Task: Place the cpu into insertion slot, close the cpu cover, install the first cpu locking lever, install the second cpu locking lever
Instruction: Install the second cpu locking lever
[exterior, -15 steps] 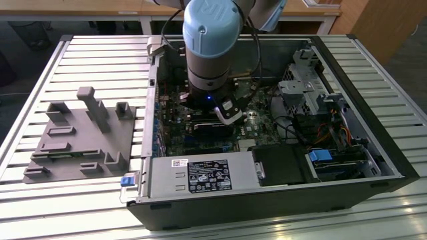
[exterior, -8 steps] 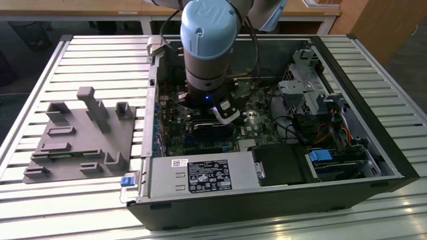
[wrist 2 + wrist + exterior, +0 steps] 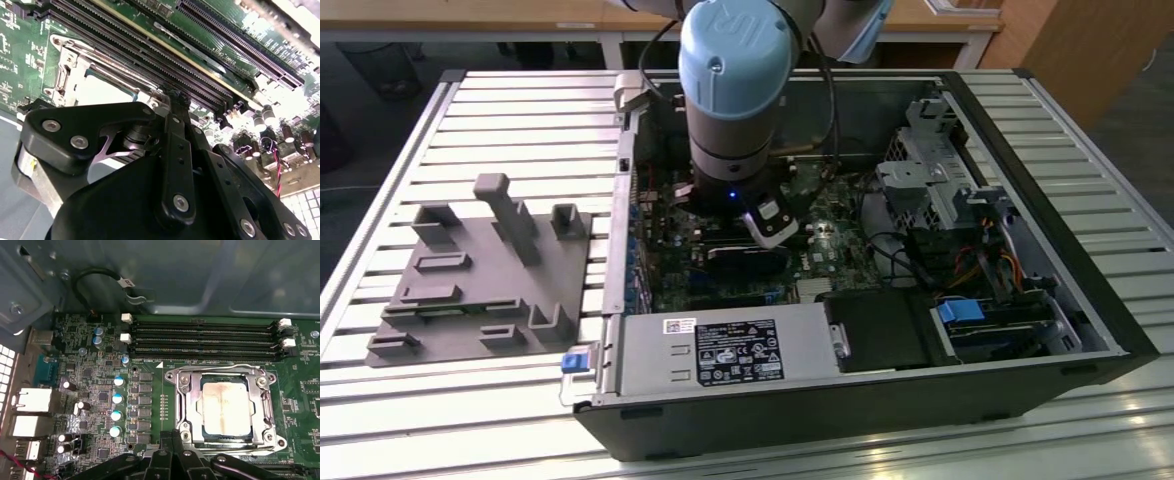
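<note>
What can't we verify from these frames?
- Insertion slot: hidden behind the arm in the exterior view.
- Cpu seating: cpu cover frames it; contacts beneath hidden.
- Locking levers: too thin to judge whether latched.

Open space lies above the silvery square cpu cover (image 3: 226, 407); long black memory slots (image 3: 205, 337) flank one side, and the grey metal case wall (image 3: 200, 275) rises behind them.

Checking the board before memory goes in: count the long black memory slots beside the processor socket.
4 long black memory slots, stacked parallel between the grey case wall and the silvery socket frame. All sit empty.
</note>
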Robot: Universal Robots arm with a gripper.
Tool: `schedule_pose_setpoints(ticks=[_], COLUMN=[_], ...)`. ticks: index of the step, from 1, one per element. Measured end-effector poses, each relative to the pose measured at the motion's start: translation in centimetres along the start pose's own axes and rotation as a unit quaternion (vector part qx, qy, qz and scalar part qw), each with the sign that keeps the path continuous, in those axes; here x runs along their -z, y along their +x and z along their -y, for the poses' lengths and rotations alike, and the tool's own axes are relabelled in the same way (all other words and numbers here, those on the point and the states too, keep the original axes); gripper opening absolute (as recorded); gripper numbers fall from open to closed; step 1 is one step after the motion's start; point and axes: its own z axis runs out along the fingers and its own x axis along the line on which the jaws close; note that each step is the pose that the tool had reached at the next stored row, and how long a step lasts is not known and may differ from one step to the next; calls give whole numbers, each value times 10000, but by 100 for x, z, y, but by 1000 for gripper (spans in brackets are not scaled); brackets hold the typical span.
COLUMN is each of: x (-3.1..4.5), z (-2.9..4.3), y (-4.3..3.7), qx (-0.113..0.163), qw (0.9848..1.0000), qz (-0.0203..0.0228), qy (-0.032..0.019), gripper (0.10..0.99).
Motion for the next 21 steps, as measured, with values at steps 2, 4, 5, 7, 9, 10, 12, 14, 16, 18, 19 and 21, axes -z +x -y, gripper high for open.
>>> schedule_pose_setpoints(ticks=[2, 4, 5, 7, 9, 10, 12, 14, 16, 18, 19, 21], x=[32, 68, 86, 127, 159, 178, 214, 248, 284, 313, 322, 324], z=[-11, -22, -28, -41, -52, -58, -71, -83, -95, -104, -107, -108], y=[-1, -2, -2, -3, -3, -4, -5, -6, -7, -8, -8, -8], qx=[0, 0, 0, 0, 0, 0, 0, 0, 0, 0, 0, 0], qw=[10000, 10000, 10000, 10000, 10000, 10000, 10000, 10000, 10000, 10000, 10000, 10000], qz=[1, -1, -1, -1, -1, -1, -1, -1, -1, -1, -1, 0], qy=[-3, -1, -1, -1, -1, 0, -1, -1, -1, -1, -1, -2], gripper=[106, 106, 106, 106, 106, 106, 106, 106, 106, 106, 106, 106])
